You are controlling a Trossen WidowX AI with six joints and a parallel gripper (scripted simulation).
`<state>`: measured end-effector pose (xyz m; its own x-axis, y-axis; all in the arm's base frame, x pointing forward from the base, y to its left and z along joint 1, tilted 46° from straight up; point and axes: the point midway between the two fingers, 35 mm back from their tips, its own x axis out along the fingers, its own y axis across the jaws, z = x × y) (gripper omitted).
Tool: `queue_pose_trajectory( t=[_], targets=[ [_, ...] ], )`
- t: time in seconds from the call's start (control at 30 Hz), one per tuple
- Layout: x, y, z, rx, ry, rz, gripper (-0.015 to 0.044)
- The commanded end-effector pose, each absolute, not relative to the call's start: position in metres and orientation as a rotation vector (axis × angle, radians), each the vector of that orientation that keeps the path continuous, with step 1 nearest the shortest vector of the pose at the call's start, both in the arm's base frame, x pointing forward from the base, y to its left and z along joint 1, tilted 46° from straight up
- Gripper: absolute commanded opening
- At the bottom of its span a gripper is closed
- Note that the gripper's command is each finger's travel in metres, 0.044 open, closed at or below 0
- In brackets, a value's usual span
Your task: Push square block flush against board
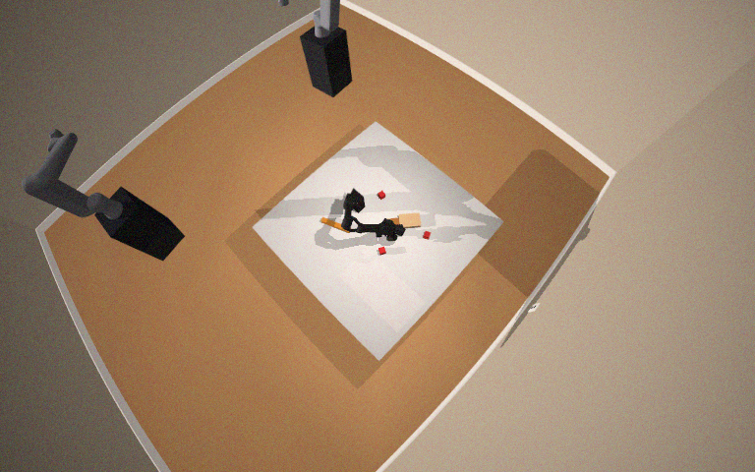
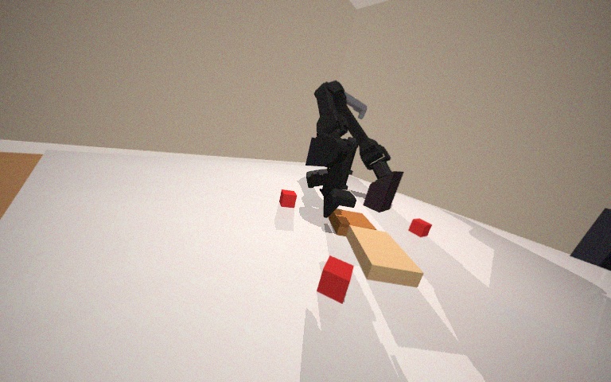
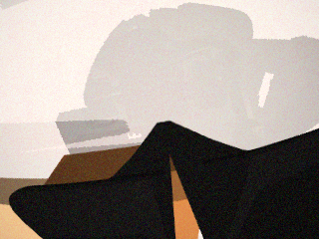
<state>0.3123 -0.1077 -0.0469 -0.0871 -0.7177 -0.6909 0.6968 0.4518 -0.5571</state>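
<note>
The square block [image 1: 394, 221] [image 2: 358, 219] [image 3: 184, 214] is orange-brown and lies flat at one end of the light tan board [image 1: 409, 220] [image 2: 385, 251] [image 3: 12, 221]. In the exterior view the block is at the board's far end and sticks out a little past its left edge; a narrow gap there cannot be ruled out. My gripper [image 2: 326, 215] [image 3: 163, 127] is shut and empty, pointing down close beside the block's left side in that view. Whether it touches the block is unclear. The arm hides part of the block in the top view, and the fingers cover much of it in the wrist view.
Red cubes stand around the parts: one [image 1: 426, 234] [image 2: 334, 278] near the board, one [image 1: 381, 250] [image 2: 287, 198] on the gripper's side, one [image 1: 380, 195] [image 2: 419, 228] across. An orange strip [image 1: 329, 222] lies by the arm. Black pedestals [image 1: 328, 64] [image 1: 142, 225] stand off the white table [image 1: 378, 311].
</note>
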Motion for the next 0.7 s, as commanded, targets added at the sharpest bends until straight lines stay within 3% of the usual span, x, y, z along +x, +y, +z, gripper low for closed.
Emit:
queue_pose_trajectory(
  t=[0.0,0.67],
  targets=[
    [0.3068,-0.1049,-0.0509,-0.022,1.177,-1.176,0.0000],
    [0.2992,-0.0977,-0.0571,-0.022,1.178,-1.176,0.0000]
  ],
)
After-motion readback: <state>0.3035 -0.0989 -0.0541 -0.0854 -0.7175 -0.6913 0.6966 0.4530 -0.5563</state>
